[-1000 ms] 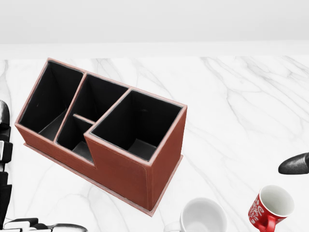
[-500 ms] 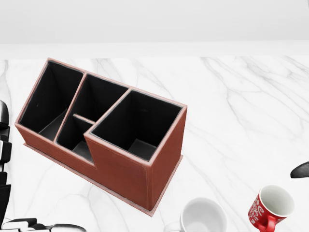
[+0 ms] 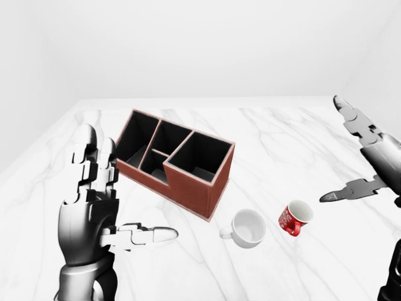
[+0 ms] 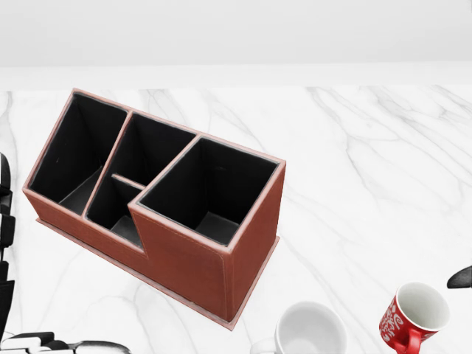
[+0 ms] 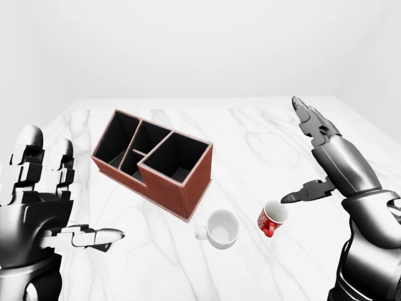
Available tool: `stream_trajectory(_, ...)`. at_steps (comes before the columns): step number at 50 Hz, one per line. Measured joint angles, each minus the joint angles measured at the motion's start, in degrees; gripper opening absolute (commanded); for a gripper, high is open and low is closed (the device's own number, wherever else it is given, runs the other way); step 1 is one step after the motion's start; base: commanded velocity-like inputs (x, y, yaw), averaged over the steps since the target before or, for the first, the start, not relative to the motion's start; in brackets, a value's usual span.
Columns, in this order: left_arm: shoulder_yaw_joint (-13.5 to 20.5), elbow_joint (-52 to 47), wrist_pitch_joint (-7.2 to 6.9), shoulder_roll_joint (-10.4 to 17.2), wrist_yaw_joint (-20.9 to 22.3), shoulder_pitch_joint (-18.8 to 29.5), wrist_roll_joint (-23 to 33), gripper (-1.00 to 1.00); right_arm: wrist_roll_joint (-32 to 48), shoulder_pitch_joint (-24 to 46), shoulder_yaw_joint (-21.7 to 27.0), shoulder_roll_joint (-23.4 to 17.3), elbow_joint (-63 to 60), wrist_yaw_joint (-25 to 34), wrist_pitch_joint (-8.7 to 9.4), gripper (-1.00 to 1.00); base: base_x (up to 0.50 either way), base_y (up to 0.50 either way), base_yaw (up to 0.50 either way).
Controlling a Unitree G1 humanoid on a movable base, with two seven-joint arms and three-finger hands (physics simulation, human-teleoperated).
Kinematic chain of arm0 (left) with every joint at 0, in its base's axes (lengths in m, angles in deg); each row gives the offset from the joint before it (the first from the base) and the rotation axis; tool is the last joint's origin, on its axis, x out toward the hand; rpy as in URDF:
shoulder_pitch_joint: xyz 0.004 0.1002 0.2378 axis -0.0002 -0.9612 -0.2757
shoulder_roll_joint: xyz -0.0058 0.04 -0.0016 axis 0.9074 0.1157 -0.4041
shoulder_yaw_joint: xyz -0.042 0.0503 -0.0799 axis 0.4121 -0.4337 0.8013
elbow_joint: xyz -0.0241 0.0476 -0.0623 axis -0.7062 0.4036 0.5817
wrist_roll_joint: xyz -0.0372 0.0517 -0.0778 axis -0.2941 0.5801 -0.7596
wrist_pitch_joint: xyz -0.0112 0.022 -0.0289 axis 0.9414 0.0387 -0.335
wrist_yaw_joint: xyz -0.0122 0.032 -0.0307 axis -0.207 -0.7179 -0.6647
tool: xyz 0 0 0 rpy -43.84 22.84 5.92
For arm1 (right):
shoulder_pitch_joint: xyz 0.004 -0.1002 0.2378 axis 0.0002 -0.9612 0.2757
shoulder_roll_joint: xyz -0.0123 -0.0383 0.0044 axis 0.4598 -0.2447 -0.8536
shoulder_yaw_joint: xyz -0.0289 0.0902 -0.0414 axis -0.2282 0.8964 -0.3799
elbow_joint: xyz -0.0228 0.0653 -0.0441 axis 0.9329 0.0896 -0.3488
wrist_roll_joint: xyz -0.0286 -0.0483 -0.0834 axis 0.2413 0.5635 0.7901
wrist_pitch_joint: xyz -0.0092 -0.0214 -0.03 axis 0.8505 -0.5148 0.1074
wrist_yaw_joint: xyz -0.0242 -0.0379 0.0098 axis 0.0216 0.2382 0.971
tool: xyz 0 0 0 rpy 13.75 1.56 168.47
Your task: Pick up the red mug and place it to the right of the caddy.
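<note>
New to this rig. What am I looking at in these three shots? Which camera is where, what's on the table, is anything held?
These are simulator renders of a humanoid robot with two arms and three-finger hands. All three cameras sit on its head and look out over its arms: two are a left and right eye pair, and the third looks down more steeply.

On the white marble table stand a reddish-brown caddy with black compartments, a plain white mug and a red mug with white lettering, which stands upright.

The left hand is raised at the left of the eye views, with its fingers spread. The right hand hovers open above the red mug without touching it. Nothing is held.
</note>
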Motion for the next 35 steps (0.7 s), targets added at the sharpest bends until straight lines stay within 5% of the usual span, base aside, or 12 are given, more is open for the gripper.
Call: stream_trajectory(35, -0.06, -0.36, 0.0, -0.08, 0.09, -0.24, 0.19, 1.0, 7.51, -7.31, -0.7, 6.53, 4.8, 0.0, 0.0, 1.0, 0.0, 0.0, 0.0)
